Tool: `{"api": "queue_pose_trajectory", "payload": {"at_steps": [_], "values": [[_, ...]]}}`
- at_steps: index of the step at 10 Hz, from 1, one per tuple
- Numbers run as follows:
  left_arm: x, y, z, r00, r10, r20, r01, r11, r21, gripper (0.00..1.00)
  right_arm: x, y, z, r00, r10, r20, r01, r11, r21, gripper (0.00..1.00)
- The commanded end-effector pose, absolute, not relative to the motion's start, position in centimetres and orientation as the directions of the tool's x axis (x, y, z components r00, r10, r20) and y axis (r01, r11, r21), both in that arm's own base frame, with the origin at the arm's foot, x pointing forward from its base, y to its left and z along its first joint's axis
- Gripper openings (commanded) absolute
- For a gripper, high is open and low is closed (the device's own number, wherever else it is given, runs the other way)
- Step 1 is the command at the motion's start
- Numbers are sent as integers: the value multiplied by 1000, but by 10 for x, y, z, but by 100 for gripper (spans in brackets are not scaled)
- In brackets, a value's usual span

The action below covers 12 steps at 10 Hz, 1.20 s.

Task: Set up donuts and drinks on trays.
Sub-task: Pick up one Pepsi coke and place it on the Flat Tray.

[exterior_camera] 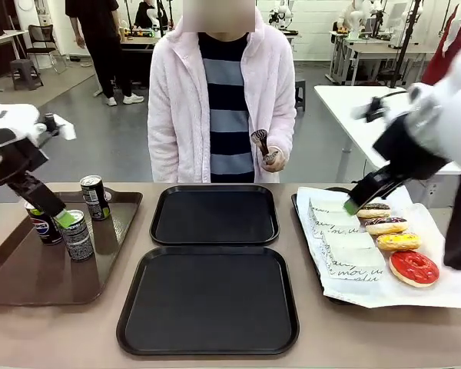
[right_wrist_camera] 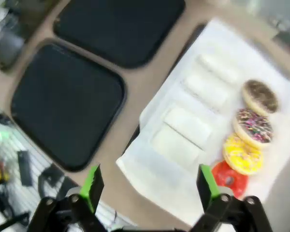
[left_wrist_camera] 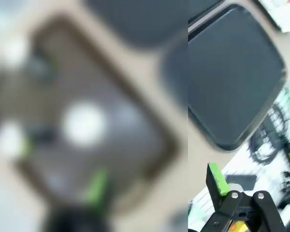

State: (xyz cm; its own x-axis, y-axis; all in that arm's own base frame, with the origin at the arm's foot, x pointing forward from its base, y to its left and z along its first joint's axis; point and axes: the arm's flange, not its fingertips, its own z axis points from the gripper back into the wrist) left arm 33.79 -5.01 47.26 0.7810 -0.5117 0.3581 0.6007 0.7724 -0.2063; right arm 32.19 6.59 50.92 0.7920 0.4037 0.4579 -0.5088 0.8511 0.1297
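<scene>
Left hand (exterior_camera: 61,217) hung low over the brown tray (exterior_camera: 19,284) at the table's (exterior_camera: 69,334) left end. Its jaws stood wide with nothing between them. One green fingertip sat close by the top of the front can; couldn't tell if they touched. The left wrist view was mostly blurred, but the hand's (left_wrist_camera: 157,183) fingers were spread there too.

Three cans (exterior_camera: 77,237) stood upright on the brown tray: two near its front-left part, one farther back.

Two black trays (exterior_camera: 209,301) lay mid-table, one behind the other, just apart.

Right hand (exterior_camera: 352,206) hovered above the paper-lined tray (exterior_camera: 295,209) at the right, near the chocolate donut. In the right wrist view this hand (right_wrist_camera: 149,186) was wide and held nothing.

Four donuts (exterior_camera: 413,267) lay in a row on the white paper: chocolate, sprinkled, yellow, then red nearest the robot. White boxes (exterior_camera: 346,247) lay flat beside them on the side toward the middle.

A person (exterior_camera: 223,100) stood at the far side, holding a small dark item.
</scene>
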Motion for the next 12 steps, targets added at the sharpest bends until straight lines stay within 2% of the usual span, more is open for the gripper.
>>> {"api": "queue_pose_trajectory", "payload": {"at_steps": [1, 3, 4, 7, 10, 12], "values": [[348, -10, 478, 901, -236, 364, 418, 700, -580, 100, 298, -10, 453, 800, -80, 595, -375, 708, 599, 100], [351, 44, 486, 944, -100, 314, 306, 617, -725, 100, 293, -51, 451, 847, -154, 509, -314, 629, 712, 100], [351, 74, 493, 952, -31, 305, 263, 595, -759, 100, 283, -77, 457, 871, -178, 458, -289, 569, 770, 100], [349, 142, 496, 968, 96, 231, 129, 599, -790, 100, 237, -142, 474, 873, -224, 432, -281, 494, 823, 100], [337, 192, 488, 971, 187, 147, 11, 584, -812, 100, 191, -173, 497, 925, -150, 348, -196, 597, 778, 100], [322, 210, 484, 964, 236, 125, -35, 577, -816, 100, 166, -197, 494, 948, -184, 260, -89, 631, 770, 100]]}}
